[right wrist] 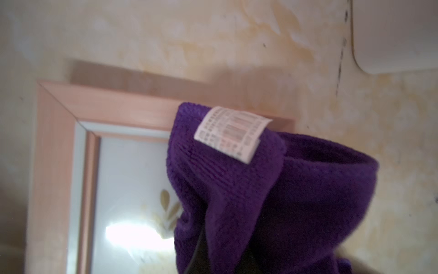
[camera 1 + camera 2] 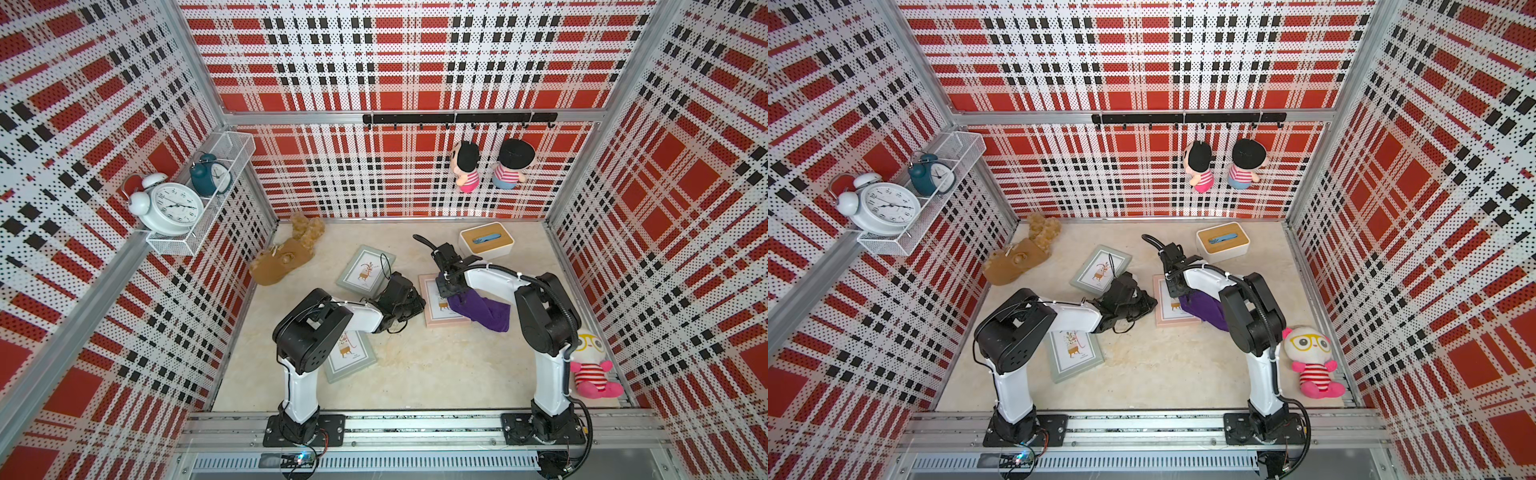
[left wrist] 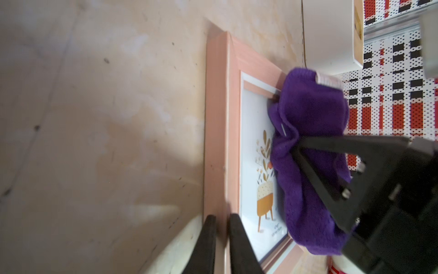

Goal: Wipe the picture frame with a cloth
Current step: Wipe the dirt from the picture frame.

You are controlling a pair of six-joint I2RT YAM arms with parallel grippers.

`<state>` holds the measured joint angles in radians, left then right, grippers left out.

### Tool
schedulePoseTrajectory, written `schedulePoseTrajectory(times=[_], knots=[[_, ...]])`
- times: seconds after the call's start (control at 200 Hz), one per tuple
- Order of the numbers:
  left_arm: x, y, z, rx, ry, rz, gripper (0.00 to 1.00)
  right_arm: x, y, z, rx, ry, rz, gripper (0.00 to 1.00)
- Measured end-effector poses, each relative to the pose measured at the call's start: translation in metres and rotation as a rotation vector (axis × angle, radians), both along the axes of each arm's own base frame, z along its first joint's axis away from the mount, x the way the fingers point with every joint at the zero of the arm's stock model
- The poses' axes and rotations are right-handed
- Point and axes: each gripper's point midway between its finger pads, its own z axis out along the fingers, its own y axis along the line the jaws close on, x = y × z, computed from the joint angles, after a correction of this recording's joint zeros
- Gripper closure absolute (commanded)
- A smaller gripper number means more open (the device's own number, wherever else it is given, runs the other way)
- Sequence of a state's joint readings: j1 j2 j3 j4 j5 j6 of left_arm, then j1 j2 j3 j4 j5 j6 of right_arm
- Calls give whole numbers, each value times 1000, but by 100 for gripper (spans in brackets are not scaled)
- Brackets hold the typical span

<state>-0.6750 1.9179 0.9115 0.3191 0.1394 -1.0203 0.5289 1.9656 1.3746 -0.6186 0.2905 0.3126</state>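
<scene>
- Left wrist view shows the cloth (image 3: 312, 154) bunched on the glass of the pink picture frame (image 3: 216, 118). It covers the side of the print away from the left tool, and its white tag (image 3: 328, 81) lies near one frame corner.
- The right tool (image 3: 297, 145) is closed on a fold of the cloth and presses it down toward the glass. Cloth and glass appear to touch.
- The left tool (image 3: 221, 219) has its fingers either side of the frame's near rail, clamped on it, apparently to steady the frame.
- In both top views the frame (image 2: 432, 318) lies flat on the desk (image 2: 415, 374) between the arms, and the cloth (image 2: 490, 311) trails off its edge toward the right arm's base.
- Judged from this, fetching the cloth and bracing the frame are done, and wiping seems under way.
- The glass nearer the left tool and most of the rails lie uncovered; whether they have been wiped cannot be told.
- Likely left to do: sweep over that remainder, then let go of the cloth and the frame.
- A grey-green frame (image 2: 365, 269) and a second grey-green frame (image 2: 353, 359) lie apart from the cloth.
</scene>
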Motion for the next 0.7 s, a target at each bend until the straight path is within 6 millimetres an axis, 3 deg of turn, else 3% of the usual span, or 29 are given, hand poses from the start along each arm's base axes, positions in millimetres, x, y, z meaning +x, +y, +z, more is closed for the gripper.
schedulePoseTrajectory(times=[0.11, 0.215, 0.461, 0.701], knots=[[0, -1, 0, 6, 2, -5, 83, -18, -16, 20, -10, -21, -24, 100], [1, -1, 0, 21, 0, -17, 80, -18, -8, 32, 56, -39, -15, 100], [5, -6, 2, 73, -11, -71, 76, -3, 25, -9, 163, 51, 6, 100], [16, -5, -1, 106, -28, -82, 80, 23, 64, -5, 316, 37, 59, 100]])
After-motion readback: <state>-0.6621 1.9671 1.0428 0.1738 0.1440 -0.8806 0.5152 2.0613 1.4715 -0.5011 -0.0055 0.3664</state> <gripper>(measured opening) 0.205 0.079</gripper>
